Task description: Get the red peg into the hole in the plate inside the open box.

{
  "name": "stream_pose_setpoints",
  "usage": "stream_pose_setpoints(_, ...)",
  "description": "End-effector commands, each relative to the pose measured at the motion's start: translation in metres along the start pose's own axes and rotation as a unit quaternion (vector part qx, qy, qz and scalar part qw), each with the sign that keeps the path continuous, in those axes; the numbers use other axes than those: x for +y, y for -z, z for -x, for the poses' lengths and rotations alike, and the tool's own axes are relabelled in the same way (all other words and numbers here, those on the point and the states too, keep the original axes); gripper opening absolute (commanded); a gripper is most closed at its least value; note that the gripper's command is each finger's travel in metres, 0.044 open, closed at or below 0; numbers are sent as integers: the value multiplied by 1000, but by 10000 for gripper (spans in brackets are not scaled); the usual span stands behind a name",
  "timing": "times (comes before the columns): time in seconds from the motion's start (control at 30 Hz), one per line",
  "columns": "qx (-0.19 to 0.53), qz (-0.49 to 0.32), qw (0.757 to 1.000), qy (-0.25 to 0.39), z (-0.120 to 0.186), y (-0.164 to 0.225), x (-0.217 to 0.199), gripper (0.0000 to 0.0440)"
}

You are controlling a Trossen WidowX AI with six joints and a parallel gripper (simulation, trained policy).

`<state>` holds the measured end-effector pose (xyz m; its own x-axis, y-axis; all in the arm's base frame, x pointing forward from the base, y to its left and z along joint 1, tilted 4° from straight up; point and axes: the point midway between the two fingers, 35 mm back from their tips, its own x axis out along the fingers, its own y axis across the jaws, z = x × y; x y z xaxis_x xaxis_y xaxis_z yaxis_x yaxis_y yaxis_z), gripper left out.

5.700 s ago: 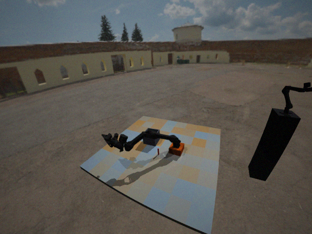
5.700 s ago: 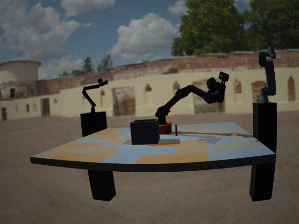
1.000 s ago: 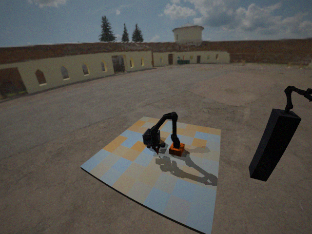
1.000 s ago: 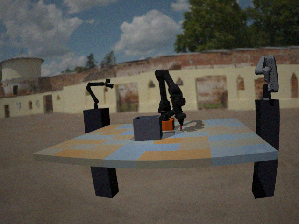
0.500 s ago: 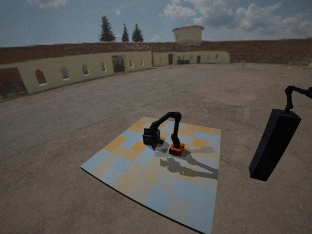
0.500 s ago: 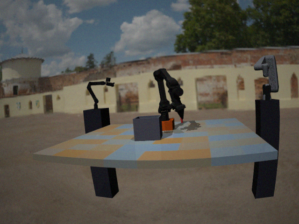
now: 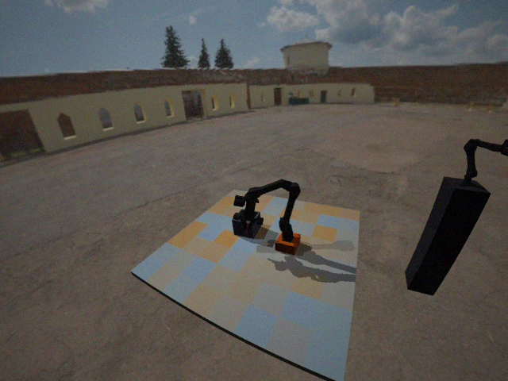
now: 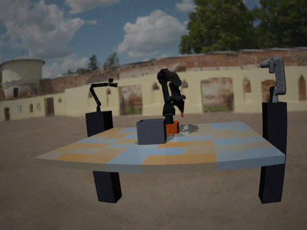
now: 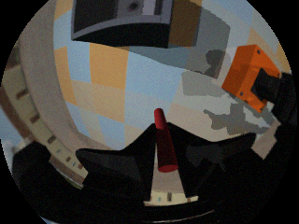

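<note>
top, peg: red sliver below the gripper, in front of the box in this view; clearance can't be read
top, arm: only the arm on the orange base reaches over here
exterior, peg: red tip out below the fingers, above the table, near upright, slight lean
exterior, gripper: pinching peg, raised, box apart and off toward picture left
exterior, box: upright, open top; inside hidden by walls
wrist, peg: between both fingertips, long axis running away from camera, tilted a bit in picture
wrist, gripper: closed on peg
wrist, box: beyond peg, toward picture top; dark round spot inside, likely the hole
next, judged: carry peg over box, straighten, then lower; rim knock possible

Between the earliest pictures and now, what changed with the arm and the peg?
The gripper has swung in from beyond the box toward the arm's base and closed on the red peg. The peg, then standing on the table, is now lifted off it. The open box and orange base stayed put.
</note>
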<state>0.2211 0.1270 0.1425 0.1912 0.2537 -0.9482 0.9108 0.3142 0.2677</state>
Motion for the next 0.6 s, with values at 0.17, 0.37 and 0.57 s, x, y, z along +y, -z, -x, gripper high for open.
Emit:
stream_pose_setpoints(0.17,-35,0,999,-19,26,-24,11,0)
stream_pose_setpoints(0.37,-60,-9,998,-21,35,-46,14,0)
stream_pose_setpoints(0.57,-79,-19,997,-13,41,-66,14,0)
